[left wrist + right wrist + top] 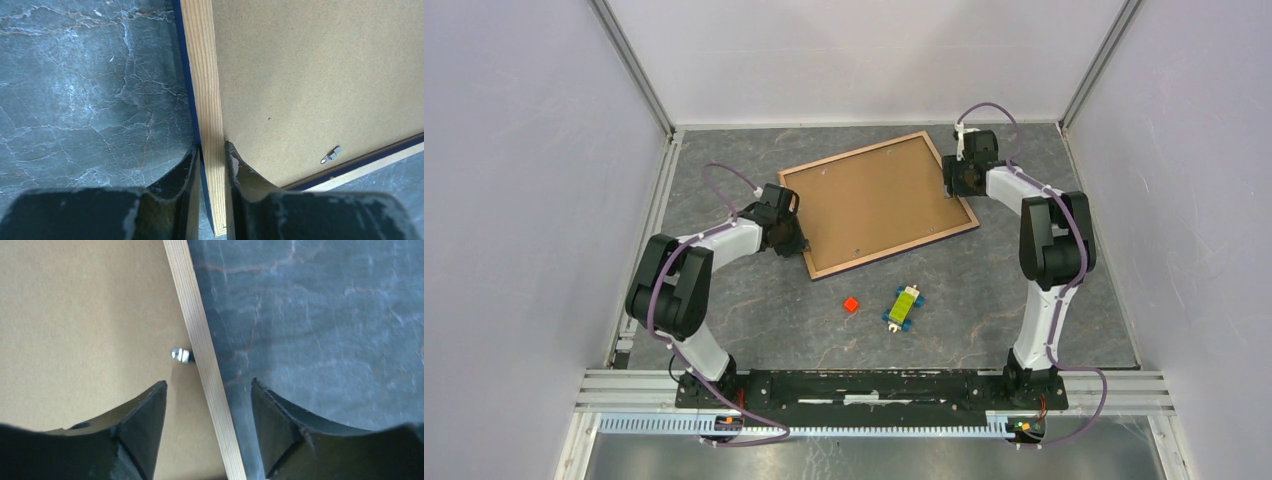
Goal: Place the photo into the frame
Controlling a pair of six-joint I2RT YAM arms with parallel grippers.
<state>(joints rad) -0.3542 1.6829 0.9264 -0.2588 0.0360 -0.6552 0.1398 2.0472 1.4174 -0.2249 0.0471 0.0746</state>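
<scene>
— Between the fingers of the left gripper (212, 150), what sits?
— One rail of the thin rectangular frame (204, 75), light wood with a dark blue edge, clenched; grey marbled table (75, 100) runs wide beyond the outer finger.
— And the right gripper (207, 385)?
— Fingers spread, astride the opposite rail, holding nothing; open table beyond its outer finger.
— Counts?
— One frame lying flat, one brown fibreboard backing (325, 75) inside it, several small metal clips (330, 155), one red block (851, 304), one green-and-blue toy (904, 305).

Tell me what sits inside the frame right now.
A plain brown backing board fills the frame, back side up, with small metal clips at its edge. Whatever lies beneath the board, the photo included, is covered and cannot be seen.
</scene>
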